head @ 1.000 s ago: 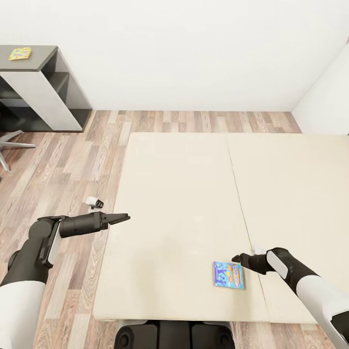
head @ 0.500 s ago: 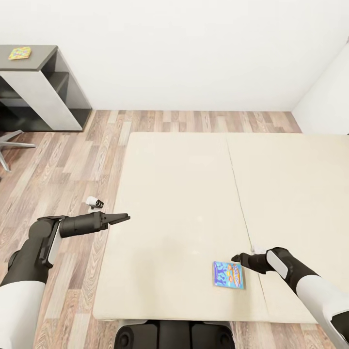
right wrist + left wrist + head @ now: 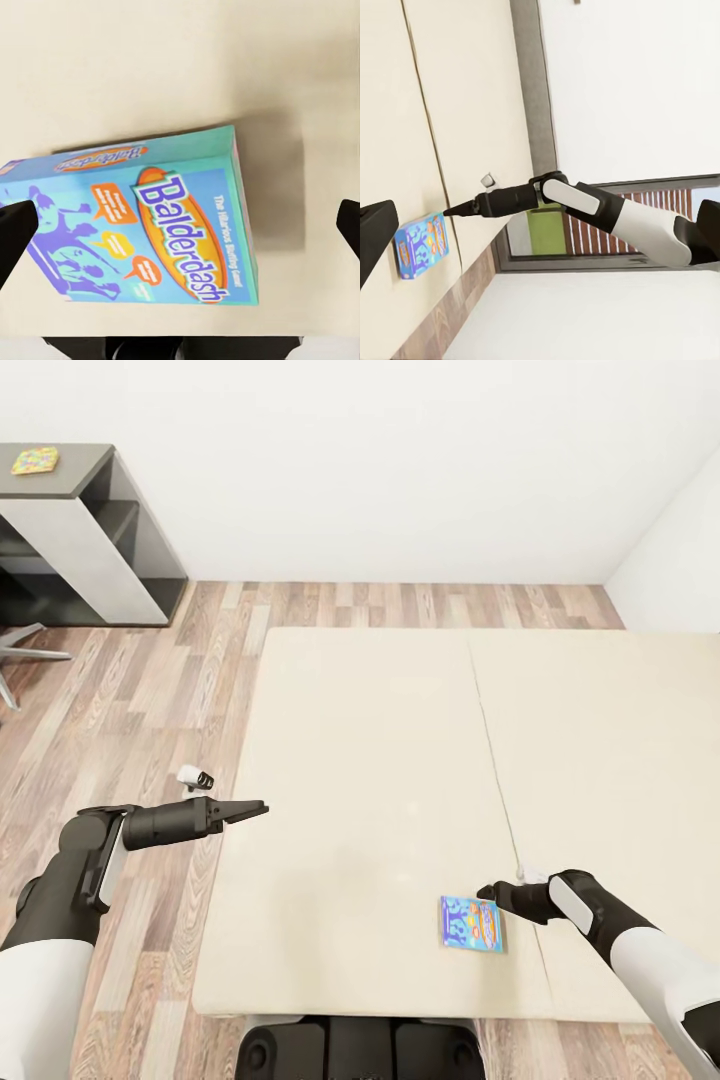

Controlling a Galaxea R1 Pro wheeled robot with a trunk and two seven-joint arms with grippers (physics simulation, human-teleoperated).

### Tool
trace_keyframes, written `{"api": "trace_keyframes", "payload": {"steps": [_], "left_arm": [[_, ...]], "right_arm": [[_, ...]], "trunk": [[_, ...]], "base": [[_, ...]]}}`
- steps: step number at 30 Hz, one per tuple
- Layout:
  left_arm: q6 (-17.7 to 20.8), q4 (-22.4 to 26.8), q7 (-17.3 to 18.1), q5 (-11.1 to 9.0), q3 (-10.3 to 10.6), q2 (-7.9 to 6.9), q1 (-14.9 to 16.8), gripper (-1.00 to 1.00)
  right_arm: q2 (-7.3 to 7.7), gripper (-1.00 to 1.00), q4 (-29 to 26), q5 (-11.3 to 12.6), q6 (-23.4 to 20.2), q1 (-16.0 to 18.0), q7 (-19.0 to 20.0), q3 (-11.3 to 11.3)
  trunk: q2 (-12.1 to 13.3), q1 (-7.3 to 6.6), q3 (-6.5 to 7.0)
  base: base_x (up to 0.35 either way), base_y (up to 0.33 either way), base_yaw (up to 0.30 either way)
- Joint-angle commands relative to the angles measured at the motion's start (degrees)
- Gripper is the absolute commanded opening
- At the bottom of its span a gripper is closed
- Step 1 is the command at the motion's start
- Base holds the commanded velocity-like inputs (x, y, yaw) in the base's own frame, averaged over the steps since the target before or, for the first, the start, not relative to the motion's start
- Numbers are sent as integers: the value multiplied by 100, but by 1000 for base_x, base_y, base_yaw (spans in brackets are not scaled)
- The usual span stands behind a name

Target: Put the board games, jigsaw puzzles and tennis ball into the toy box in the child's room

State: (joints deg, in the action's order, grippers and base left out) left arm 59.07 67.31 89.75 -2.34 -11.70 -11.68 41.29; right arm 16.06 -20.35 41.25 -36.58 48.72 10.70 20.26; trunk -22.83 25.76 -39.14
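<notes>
Here, right tool (image 3: 487, 891) wide open and empty above the light blue board game (image 3: 472, 925) on the bed (image 3: 380, 760).

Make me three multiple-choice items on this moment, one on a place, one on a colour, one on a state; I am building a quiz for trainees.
1. Where does the light blue board game lie?
A. on the floor
B. on the bed, near its front edge
C. on the dark side unit

2. What colour is the word "Balderdash" on the box?
A. purple-blue, on an orange oval
B. black
C. green

3. How is the right hand set?
A. shut on the box
B. open, beside the box, holding nothing
C. resting on the floor

Answers:
1. B: the head view shows the box flat on the beige mattress by the near edge.
2. A: the right wrist view shows purple-blue letters on orange.
3. B: the right wrist view shows its two fingertips wide apart at either side of the box, with nothing between them gripped.
</notes>
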Motion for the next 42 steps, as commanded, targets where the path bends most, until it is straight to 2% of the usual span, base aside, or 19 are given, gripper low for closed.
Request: {"api": "trace_keyframes", "payload": {"steps": [1, 21, 42], "left_arm": [[61, 1, 25, 6, 1, -1, 2, 100], [61, 1, 25, 6, 6, -1, 2, 100], [61, 1, 25, 6, 1, -4, 2, 100]], "right_arm": [[4, 100, -4, -21, -16, 4, 27, 20], [-3, 100, -29, -31, -14, 5, 28, 15], [-8, 100, -217, -47, -15, 6, 35, 13]], "trunk": [[-9, 3, -15], [-9, 3, -178], [-9, 3, -198]], "base": [[0, 0, 0], [0, 0, 0], [0, 0, 0]]}}
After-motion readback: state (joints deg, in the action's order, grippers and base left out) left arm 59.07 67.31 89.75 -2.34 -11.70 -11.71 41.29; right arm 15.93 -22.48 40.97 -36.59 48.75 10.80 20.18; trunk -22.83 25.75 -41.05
